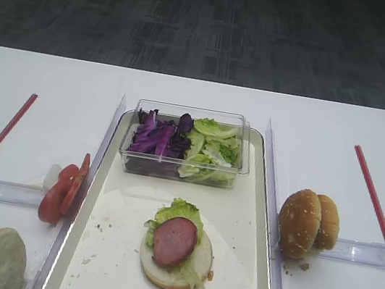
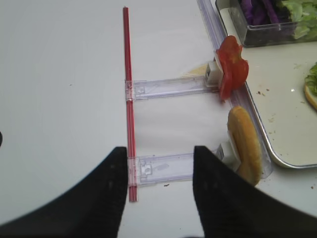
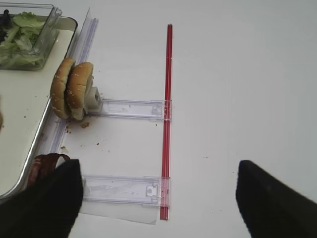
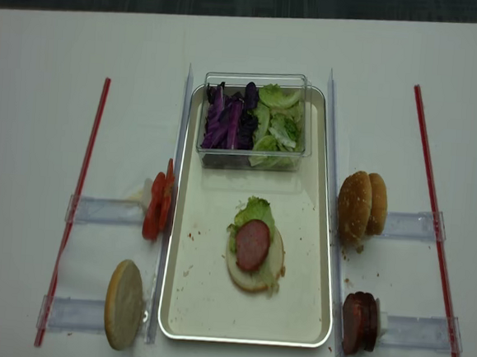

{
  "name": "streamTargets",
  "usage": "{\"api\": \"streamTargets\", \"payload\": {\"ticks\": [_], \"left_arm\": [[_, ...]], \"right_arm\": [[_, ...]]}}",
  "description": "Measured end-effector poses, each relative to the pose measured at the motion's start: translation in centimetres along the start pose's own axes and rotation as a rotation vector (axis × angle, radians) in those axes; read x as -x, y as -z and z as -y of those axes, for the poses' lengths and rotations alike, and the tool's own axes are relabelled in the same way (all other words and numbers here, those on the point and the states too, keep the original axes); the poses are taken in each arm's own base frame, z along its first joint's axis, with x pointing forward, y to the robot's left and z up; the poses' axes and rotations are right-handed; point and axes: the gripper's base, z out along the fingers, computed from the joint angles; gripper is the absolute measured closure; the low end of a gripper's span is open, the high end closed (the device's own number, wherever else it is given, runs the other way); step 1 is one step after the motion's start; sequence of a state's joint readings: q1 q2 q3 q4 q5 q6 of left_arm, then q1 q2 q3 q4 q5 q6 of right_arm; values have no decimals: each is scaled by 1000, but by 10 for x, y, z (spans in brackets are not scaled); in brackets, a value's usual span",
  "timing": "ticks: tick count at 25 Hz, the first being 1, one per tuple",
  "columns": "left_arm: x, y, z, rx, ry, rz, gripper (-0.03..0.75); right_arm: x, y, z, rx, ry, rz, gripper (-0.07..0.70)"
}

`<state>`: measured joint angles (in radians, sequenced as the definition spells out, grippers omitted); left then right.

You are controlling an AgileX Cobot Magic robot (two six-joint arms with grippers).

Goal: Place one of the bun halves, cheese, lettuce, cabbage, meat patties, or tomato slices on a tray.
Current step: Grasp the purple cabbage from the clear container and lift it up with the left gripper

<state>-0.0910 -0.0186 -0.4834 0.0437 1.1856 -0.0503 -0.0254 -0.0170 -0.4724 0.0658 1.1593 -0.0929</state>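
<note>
Tray (image 4: 177, 306) lies in the middle, a bun base (image 4: 254, 262) on it topped with lettuce (image 4: 255, 209) and a patty (image 4: 252, 243). Left gripper (image 2: 159, 191) hangs parted and empty over a clear rail (image 2: 166, 166); tomato slices (image 2: 232, 73) stand ahead of its fingers to the right. Right gripper (image 3: 156, 201) gapes wide, empty; two bun tops (image 3: 72, 90) stand ahead-left of its fingers, patties (image 3: 43, 166) by its left finger (image 3: 44, 206).

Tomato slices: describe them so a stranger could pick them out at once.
Find the long cream tray in the middle of the table. Just outside its left rim, on the upper clear plastic rail, the tomato slices stand on edge: thin red discs, unlike the pale bun half on the rail below.
</note>
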Motion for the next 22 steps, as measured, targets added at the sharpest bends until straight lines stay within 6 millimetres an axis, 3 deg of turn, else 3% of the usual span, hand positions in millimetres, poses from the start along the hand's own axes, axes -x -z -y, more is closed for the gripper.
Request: {"api": "streamTargets", "payload": {"ticks": [22], "left_arm": [[0, 0, 0, 0, 0, 0, 419]], "right_arm": [[0, 0, 0, 0, 4, 0, 42]]}}
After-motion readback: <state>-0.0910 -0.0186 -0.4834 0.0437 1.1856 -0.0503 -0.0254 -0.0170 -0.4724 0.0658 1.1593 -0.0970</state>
